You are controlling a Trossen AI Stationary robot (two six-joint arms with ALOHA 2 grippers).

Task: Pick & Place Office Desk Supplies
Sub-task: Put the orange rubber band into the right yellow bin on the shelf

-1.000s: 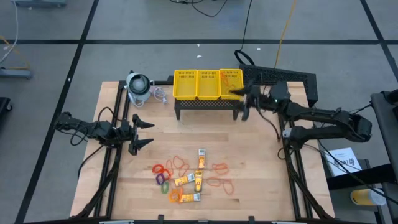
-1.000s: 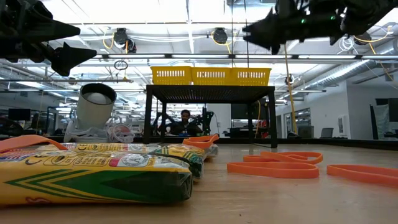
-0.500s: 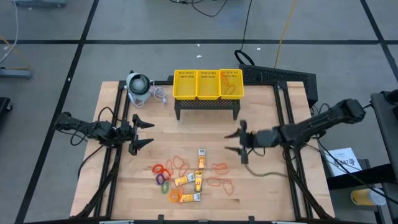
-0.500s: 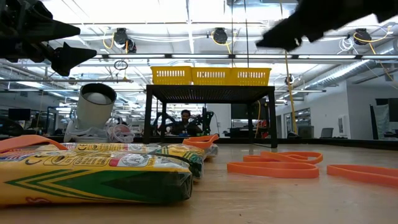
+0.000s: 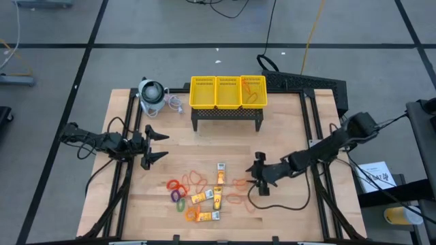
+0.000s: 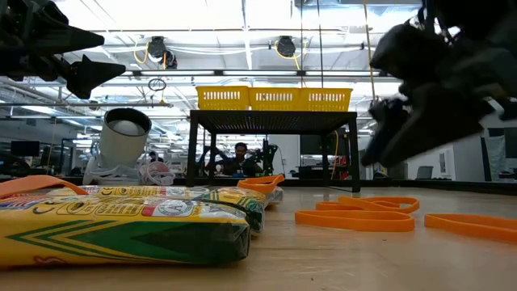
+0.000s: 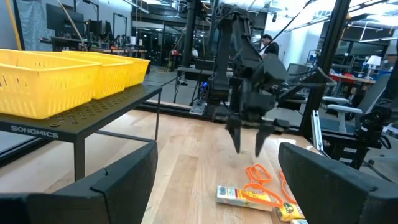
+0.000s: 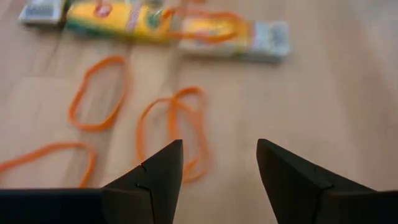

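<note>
The supplies lie on the wooden table near its front middle: orange rubber bands (image 5: pixel 240 182) (image 8: pixel 174 127), yellow packets (image 5: pixel 208 197) (image 8: pixel 155 22) and small coloured rings (image 5: pixel 178 190). My right gripper (image 5: pixel 257 178) (image 8: pixel 221 168) is open and tipped downward. It hovers just right of the bands and holds nothing between its fingers. From the left wrist view it shows above the table (image 7: pixel 249 134). My left gripper (image 5: pixel 153 145) waits open at the table's left side, level and holding nothing.
A yellow three-compartment basket (image 5: pixel 228 92) stands on a black stand at the far middle, with an orange band in its right compartment (image 5: pixel 253 92). A grey-white round device with a cord (image 5: pixel 151 95) sits at the far left. Bare wood lies between the basket and the supplies.
My right gripper has swung from the basket's right compartment toward the table's near edge and gone down. It has tipped nose-down and now hangs low beside the rubber bands. Nothing on the table has moved.
</note>
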